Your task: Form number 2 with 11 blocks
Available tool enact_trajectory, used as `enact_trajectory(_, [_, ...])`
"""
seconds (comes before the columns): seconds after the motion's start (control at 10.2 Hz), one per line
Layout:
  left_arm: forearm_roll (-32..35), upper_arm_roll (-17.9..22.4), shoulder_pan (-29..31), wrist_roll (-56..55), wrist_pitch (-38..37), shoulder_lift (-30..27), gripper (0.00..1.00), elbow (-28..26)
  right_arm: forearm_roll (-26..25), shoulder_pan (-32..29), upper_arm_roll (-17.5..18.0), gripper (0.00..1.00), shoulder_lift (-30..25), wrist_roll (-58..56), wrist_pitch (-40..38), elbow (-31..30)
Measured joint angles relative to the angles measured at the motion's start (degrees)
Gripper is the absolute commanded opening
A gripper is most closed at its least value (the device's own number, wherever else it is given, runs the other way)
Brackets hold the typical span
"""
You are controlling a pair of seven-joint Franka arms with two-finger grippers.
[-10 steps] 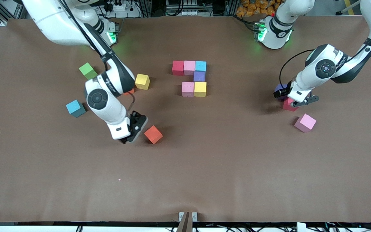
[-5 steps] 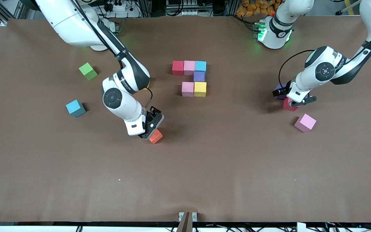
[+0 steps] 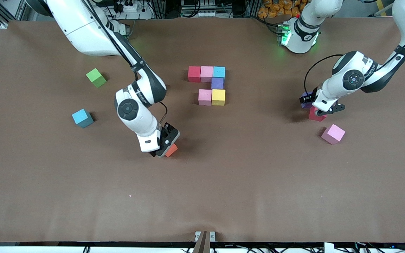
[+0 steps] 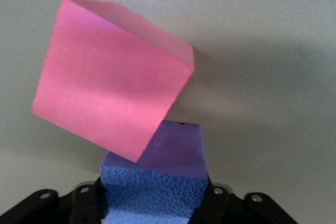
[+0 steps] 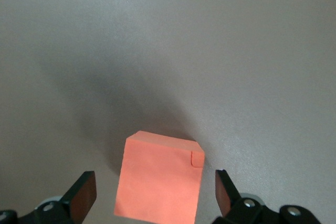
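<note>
Six blocks [image 3: 206,73] of the digit [image 3: 217,83] lie mid-table. We see a top row of three, one below its end toward the left arm, then two in the third row. We judge that row to lack its cube at the end toward the right arm.

The orange block [image 3: 171,150] rests on the table [image 3: 244,182], nearer the front camera than the digit and toward the right arm's end. The right gripper [image 5: 153,196] is low over it with its jaws spread wide, holding nothing. In the right wrist view the fingers [image 5: 84,195] stand one on either side of the orange block, each with a gap. The block sits about midway between them, its faces turned slightly off the finger line.

The coming move, as we judge it, turns on this straddle. Closing should catch two flat faces, and the small skew may twist the block as it seats. From there the vacant place lies farther from the front camera and toward the left arm's end.

At the left arm's end of the table, the left gripper [image 4: 152,203] appears closed on the purple block [image 4: 168,156]. In the left wrist view its fingers lie flush against two sides. A crimson block [image 4: 110,82] lies just beside the purple block, a corner meeting it. We would lift the purple block clear of this neighbour.
</note>
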Motion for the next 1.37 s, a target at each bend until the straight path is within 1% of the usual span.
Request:
enact_trajectory(0.1, [0.0, 0.0, -0.2, 0.0, -0.3, 0.0, 0.07, 0.1, -3.7, 0.7, 0.0, 1.0, 0.3, 3.7, 0.0, 0.1])
enact_trajectory(0.2, [0.0, 0.0, -0.3, 0.0, -0.6, 0.0, 0.07, 0.3, -6.1, 1.1, 0.0, 1.0, 0.8, 6.0, 0.0, 0.1])
enact_trajectory(0.39, [-0.1, -0.7, -0.7, -1.0, -0.8, 0.0, 0.07, 1.5, -7.0, 1.2, -0.3, 1.0, 1.7, 6.6, 0.4, 0.2])
enact_trajectory(0.49, [-0.3, -1.1, -2.0, -2.8, -0.8, 0.1, 0.08, 2.6, -7.1, 1.2, -0.4, 0.99, 2.3, 6.6, 1.0, 0.2])
enact_trajectory(0.69, [-1.2, -1.1, -8.8, -8.7, -1.0, 0.2, 0.08, 5.6, -7.1, 1.2, -0.8, 0.43, 3.4, 6.6, 3.2, 0.3])
enact_trajectory(0.78, [-2.2, -0.9, -11.0, -10.0, -1.5, 0.2, 0.08, 7.4, -7.1, 1.2, -1.0, 0.3, 3.4, 6.7, 3.2, 0.4])
enact_trajectory(0.88, [-3.6, -0.8, -12.1, -10.3, -2.6, 0.2, 0.08, 9.9, -7.1, 1.2, -1.0, 0.29, 3.3, 6.7, 3.2, 0.8])
enact_trajectory(1.08, [-7.4, -0.8, -13.7, -10.2, -8.3, 0.2, 0.08, 17.5, -7.1, 1.3, -0.9, 0.3, 2.5, 6.7, 1.6, 1.5])
enact_trajectory(1.27, [-10.2, -0.8, -15.6, -10.2, -14.6, 0.2, 0.08, 26.0, -7.2, 2.3, -0.6, 0.32, 0.5, 5.6, -3.7, 1.4])
enact_trajectory(1.37, [-10.9, -0.9, -16.4, -10.2, -16.8, 0.2, 0.08, 29.4, -7.2, 3.7, -0.6, 0.32, -0.4, 5.1, -4.9, 0.4])
